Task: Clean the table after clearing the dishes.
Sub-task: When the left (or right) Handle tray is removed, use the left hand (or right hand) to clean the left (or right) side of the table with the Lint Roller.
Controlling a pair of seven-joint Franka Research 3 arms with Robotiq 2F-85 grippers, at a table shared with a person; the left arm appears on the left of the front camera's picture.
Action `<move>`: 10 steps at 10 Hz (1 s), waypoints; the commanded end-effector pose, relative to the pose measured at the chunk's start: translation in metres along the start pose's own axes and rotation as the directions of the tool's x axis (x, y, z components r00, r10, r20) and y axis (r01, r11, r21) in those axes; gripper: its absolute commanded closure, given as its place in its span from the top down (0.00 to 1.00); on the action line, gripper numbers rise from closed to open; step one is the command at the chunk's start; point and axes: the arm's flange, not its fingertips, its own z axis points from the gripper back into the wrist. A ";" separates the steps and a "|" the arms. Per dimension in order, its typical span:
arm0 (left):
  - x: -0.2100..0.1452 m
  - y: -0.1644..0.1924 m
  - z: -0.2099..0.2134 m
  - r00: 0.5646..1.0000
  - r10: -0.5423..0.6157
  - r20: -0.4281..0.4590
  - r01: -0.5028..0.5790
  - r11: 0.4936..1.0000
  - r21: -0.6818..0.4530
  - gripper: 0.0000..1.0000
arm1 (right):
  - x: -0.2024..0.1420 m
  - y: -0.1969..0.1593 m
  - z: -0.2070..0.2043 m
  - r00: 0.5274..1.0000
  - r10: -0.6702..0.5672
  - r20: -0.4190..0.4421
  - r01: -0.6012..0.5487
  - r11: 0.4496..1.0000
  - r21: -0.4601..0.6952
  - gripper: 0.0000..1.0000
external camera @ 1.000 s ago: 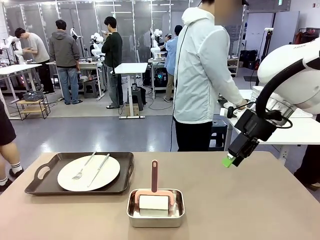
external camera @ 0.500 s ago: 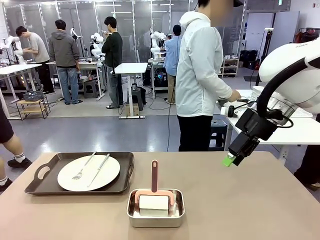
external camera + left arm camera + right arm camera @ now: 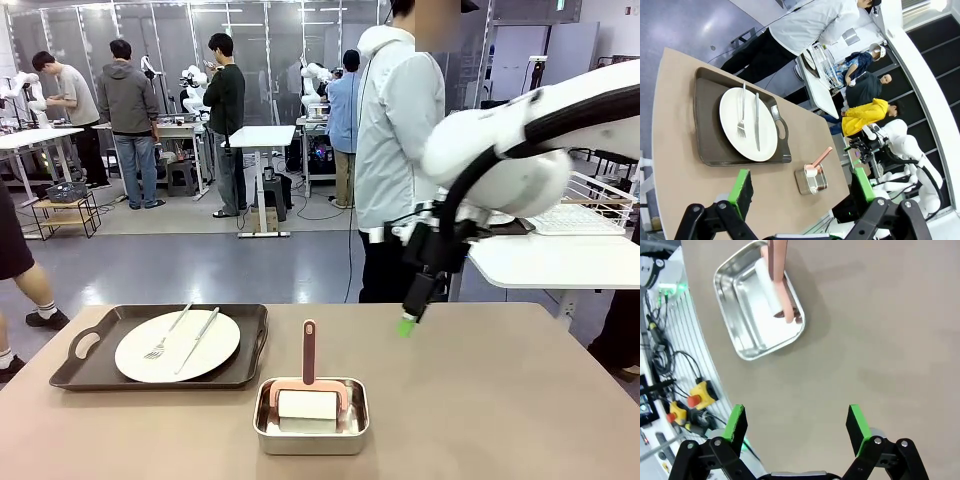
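The table (image 3: 500, 400) is carrying one brown tray (image 3: 62, 376), which is lying near the far left corner with its long side along the far edge. A white plate (image 3: 222, 350) is resting in the middle of the tray. A fork (image 3: 165, 336) and a knife (image 3: 198, 340) are lying on the plate side by side, the fork on the left, both pointing toward the near edge.

A small steel pan (image 3: 310, 434) is standing close to the near edge, about at its middle and just beside the near right corner of the tray. A cleaning tool (image 3: 309, 352) is sitting in the pan: its white roll is lying inside and its pink handle is reaching out over the far rim of the pan.

The right gripper (image 3: 406, 325) is hanging above the table near the far edge, a little right of the middle and apart from the pan. In the right wrist view its green fingers (image 3: 735, 422) are standing wide apart with nothing between them, and bare table is lying under them.

The left gripper (image 3: 802, 187) is hanging high above the table, also spread wide and holding nothing.

A person (image 3: 400, 130) in a light jacket is standing behind the far edge, next to a white table (image 3: 540, 262).
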 end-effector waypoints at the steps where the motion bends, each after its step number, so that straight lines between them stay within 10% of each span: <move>1: 0.001 -0.002 0.003 1.000 -0.004 0.004 0.004 1.000 -0.002 1.00 | 0.036 -0.018 -0.004 0.989 0.125 -0.082 -0.131 0.989 -0.072 1.00; 10: 0.001 -0.002 0.003 1.000 -0.004 0.004 0.004 1.000 -0.002 1.00 | 0.159 -0.010 -0.085 0.883 0.404 -0.239 -0.390 0.915 0.107 1.00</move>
